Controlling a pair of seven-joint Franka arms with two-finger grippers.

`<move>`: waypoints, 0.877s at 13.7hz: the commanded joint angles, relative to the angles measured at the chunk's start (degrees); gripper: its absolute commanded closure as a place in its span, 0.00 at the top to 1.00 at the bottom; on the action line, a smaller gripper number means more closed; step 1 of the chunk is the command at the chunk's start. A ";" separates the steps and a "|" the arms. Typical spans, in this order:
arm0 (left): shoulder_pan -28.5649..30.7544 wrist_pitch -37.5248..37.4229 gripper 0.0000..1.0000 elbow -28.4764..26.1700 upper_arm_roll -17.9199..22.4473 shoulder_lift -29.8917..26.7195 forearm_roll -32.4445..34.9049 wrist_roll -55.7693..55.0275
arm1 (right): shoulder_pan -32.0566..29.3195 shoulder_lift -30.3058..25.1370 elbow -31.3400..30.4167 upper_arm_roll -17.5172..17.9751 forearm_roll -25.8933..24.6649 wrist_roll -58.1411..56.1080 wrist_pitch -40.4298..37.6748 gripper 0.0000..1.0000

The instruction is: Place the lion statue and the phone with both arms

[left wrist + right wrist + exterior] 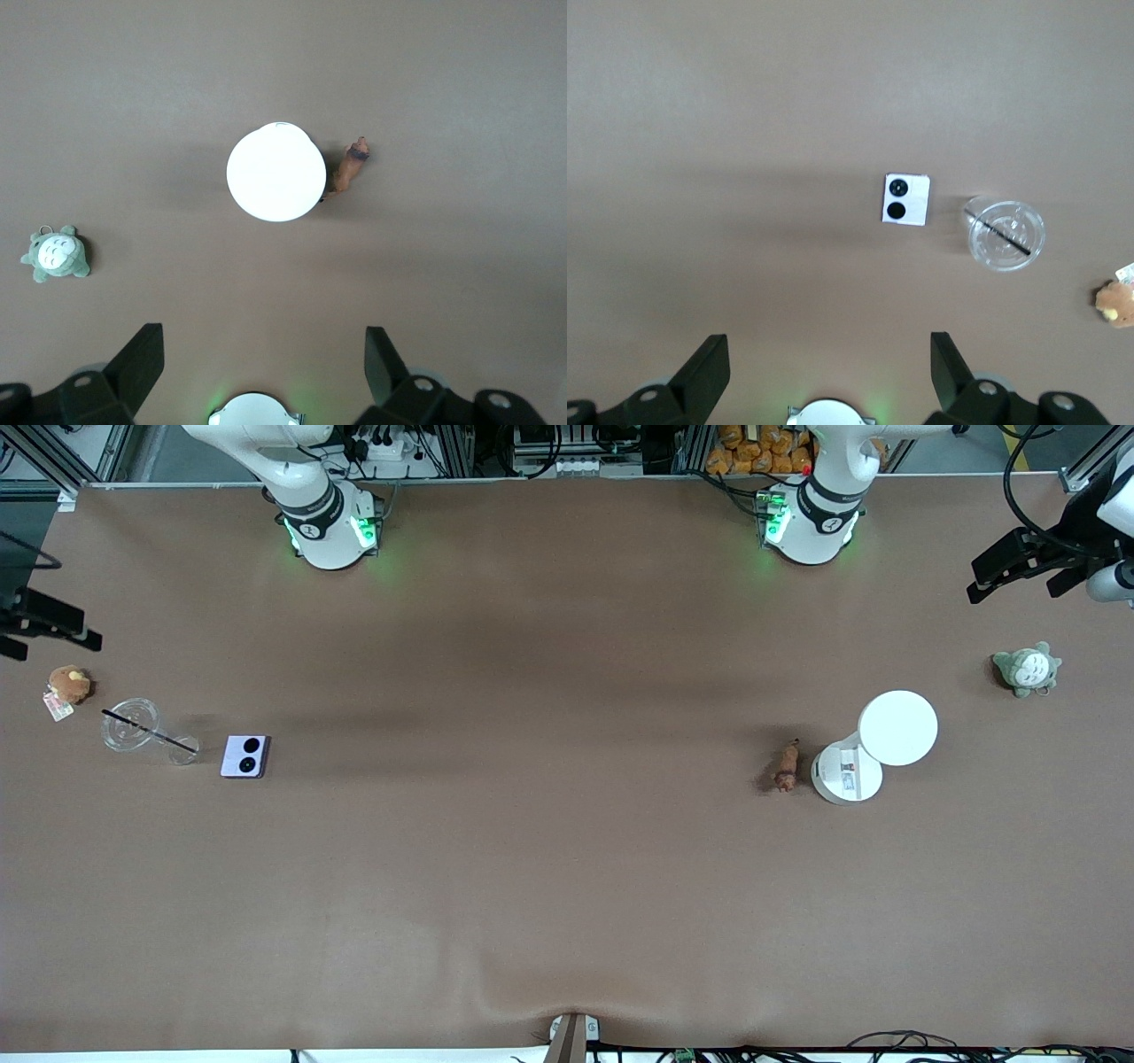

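The one small reddish-brown lion statue [786,767] lay on the brown surface [549,850] at the left arm's end, its long axis pointing toward the bases, just beside one white round lamp [877,748]. The one lilac square phone [245,756] lay at the right arm's end beside one clear plastic cup [133,726]. Two plush toys sat apart. The left gripper [264,354] and the right gripper [829,354] hung high, both spread, each over its own thing.

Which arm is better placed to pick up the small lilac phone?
The right arm. The small square lilac folded phone lies toward its end of the table, and the open right claw is raised there. The left claw waits near the other end.
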 commanded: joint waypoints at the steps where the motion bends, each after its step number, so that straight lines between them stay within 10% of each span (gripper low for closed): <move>1: -0.10 -1.05 1.00 -0.27 0.06 -1.37 0.71 0.43 | 0.68 -2.56 -2.45 1.66 -2.14 0.96 0.25 1.00; 12: 0.07 0.35 1.00 1.83 0.32 0.03 0.89 0.60 | 2.45 -1.86 2.22 3.42 -4.43 0.79 1.04 1.00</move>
